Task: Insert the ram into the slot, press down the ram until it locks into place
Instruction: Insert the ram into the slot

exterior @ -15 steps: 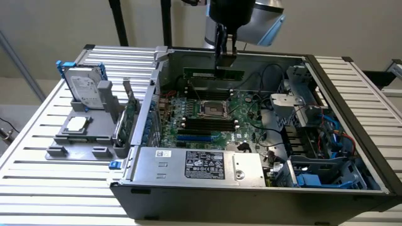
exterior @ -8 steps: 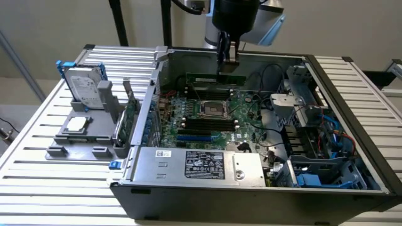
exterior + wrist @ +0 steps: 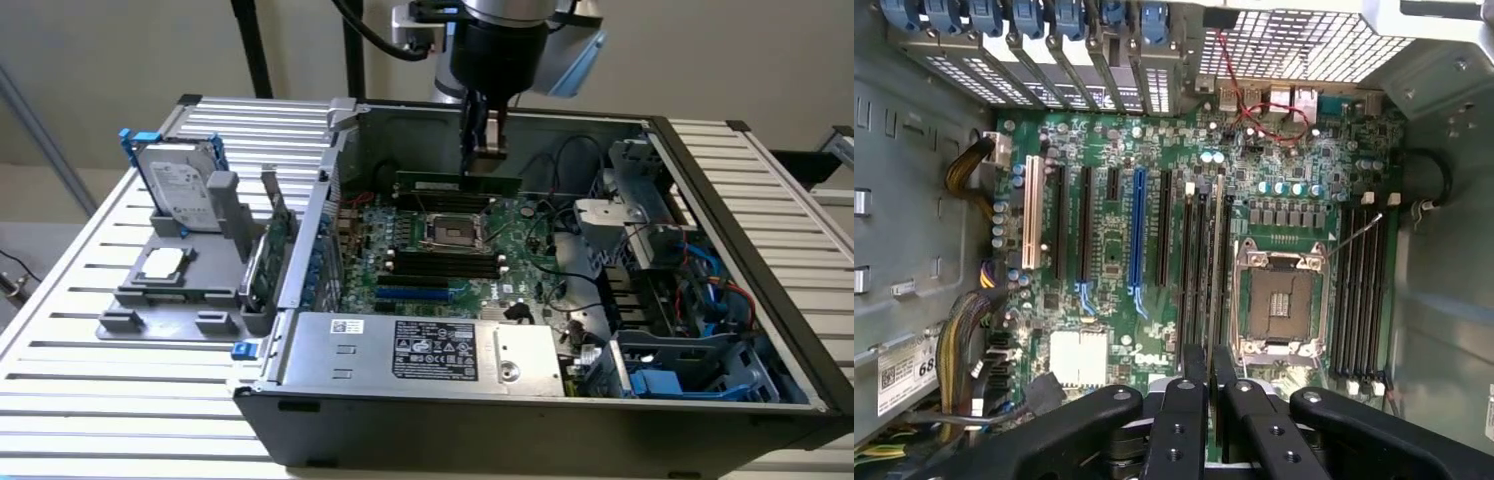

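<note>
Case walls (image 3: 427, 140) close around slot (image 3: 1187, 270)

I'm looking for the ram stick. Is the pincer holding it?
Yes, the pincer grips the ram by its top edge, above the motherboard.

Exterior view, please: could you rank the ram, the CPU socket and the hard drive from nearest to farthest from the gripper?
1. The ram, clamped in the gripper itself.
2. The CPU socket, on the motherboard inside the case.
3. The hard drive, outside the case at the exterior view's left.
</note>
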Controlling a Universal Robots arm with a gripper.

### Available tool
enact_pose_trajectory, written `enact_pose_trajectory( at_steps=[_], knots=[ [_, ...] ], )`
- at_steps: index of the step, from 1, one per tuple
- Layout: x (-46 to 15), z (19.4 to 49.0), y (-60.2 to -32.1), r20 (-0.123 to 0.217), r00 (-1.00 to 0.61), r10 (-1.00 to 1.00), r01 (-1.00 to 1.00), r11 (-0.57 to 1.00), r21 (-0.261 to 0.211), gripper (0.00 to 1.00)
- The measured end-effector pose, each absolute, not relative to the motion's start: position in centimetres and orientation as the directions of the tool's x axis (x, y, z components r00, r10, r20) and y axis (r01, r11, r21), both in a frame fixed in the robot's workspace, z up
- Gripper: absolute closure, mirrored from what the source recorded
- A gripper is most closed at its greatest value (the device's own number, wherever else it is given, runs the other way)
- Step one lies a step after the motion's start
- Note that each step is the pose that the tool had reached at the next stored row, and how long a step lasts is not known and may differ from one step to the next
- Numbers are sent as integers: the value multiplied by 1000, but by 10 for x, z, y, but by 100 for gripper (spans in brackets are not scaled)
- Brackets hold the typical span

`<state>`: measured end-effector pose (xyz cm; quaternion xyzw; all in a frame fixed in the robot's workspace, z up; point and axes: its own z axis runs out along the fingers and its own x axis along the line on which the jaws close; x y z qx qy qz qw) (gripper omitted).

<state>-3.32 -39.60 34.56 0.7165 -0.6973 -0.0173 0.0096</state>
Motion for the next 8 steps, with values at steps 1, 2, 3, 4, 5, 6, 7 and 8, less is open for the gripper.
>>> enact_pose_trajectory(
  at_steps=[1,2,3,4,5,6,7,8],
  knots=[
    [-33,344,-397,-11,27,-1000,-999,-27,38,86],
    [-33,342,-397,-11,27,-1000,-999,-27,38,86],
    [-33,340,-398,-11,27,-1000,-999,-27,38,86],
    [-33,338,-399,-11,27,-1000,-999,-27,38,86],
    [-33,337,-399,-11,27,-1000,-999,-27,38,86],
    [-33,335,-400,-11,27,-1000,-999,-27,38,86],
    [-33,333,-401,-11,27,-1000,-999,-27,38,86],
    [-33,331,-401,-11,27,-1000,-999,-27,38,86]
  ],
)
